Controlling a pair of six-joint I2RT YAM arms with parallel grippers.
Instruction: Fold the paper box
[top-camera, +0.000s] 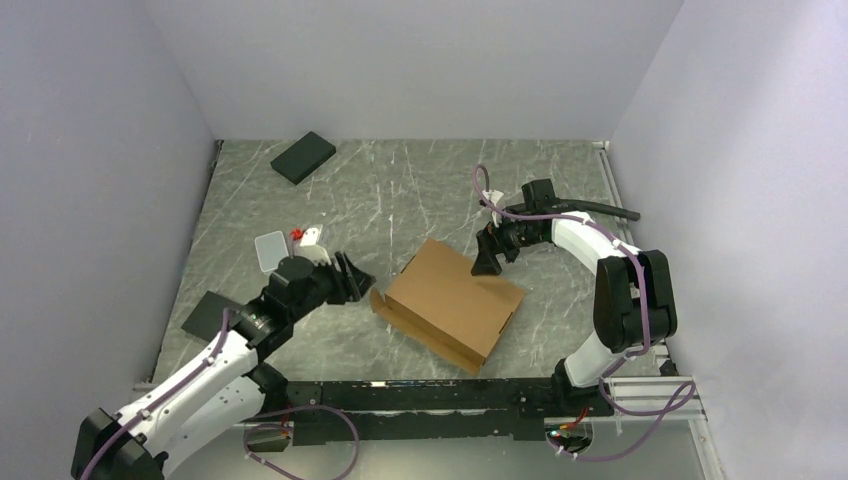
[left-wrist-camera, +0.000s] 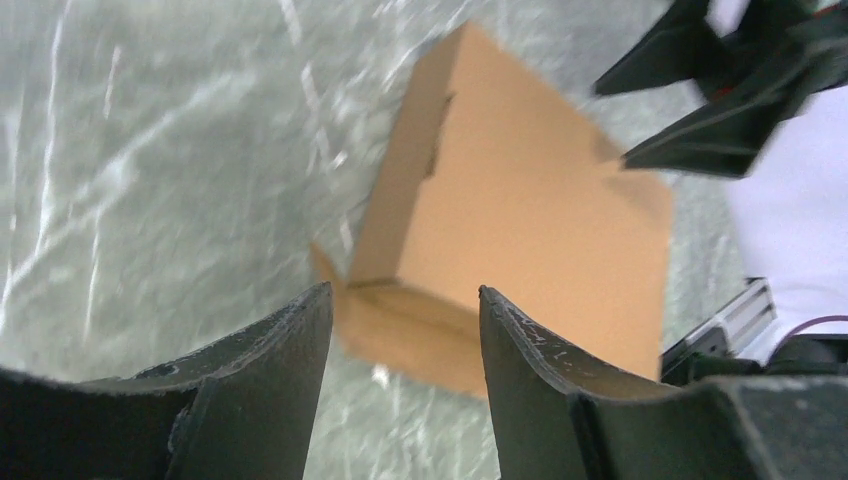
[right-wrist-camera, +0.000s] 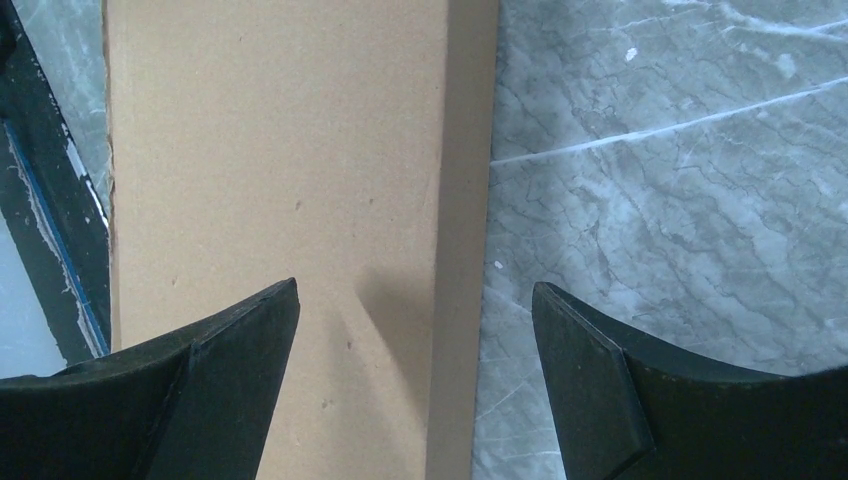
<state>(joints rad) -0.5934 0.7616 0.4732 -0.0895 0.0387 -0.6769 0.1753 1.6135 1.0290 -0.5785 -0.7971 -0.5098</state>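
Looking light but stiff, the paper box (top-camera: 455, 300) wants a flap-edge pinch; left claw (top-camera: 358, 277) and right claw (top-camera: 487, 262) gape empty.

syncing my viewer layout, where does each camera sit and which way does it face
Top: above and behind the bases, looking down on the table; left arm and right arm show.
Left wrist: looks past the open left gripper at the box; right gripper shows top right.
Right wrist: looks down on box top and table, between its own open fingers.
Shared: every view sees the box.
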